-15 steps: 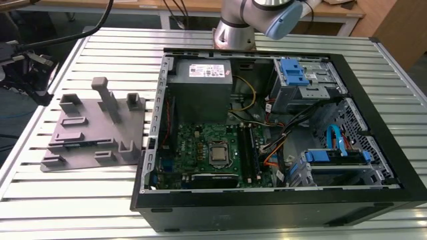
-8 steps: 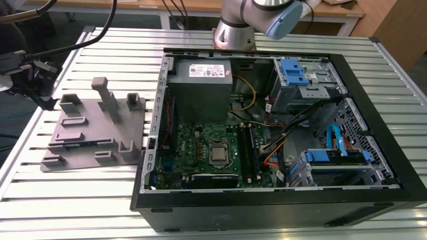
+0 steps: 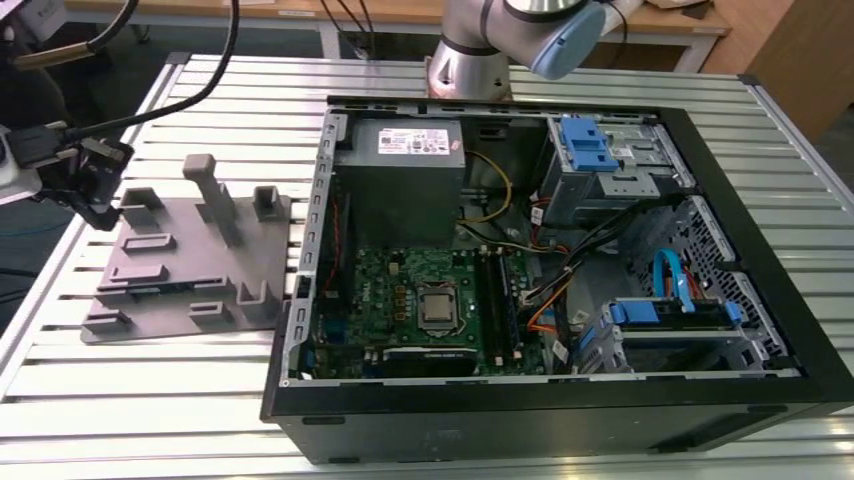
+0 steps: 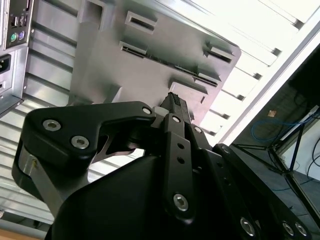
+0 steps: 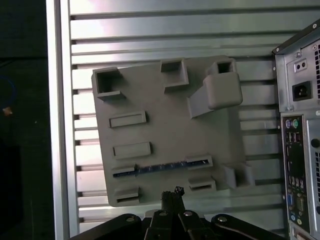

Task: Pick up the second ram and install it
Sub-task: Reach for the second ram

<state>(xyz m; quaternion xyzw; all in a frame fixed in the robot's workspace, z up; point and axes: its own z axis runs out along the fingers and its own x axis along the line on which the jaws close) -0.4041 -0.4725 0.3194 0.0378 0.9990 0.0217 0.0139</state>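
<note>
Slatted metal desk point(image 5: 150, 45): carried the grey moulded plate point(image 5: 160, 125), below the pincer. Flat dark blue-green second ram point(image 5: 160, 168): stood on edge in that plate, just beyond the pincer's tips. Black pincer point(image 5: 176, 191): pressed together, empty. Judged risk: lowered while closed, it could strike and dislodge the stick.

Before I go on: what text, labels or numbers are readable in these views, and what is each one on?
No text can be quoted.
White label on the power supply, exterior view: it carries print, but it is too small to read.
Rear panel of the case, first wrist view: no legible marks by the ports.
The second ram lying in the grey plate: no readable print.
</note>
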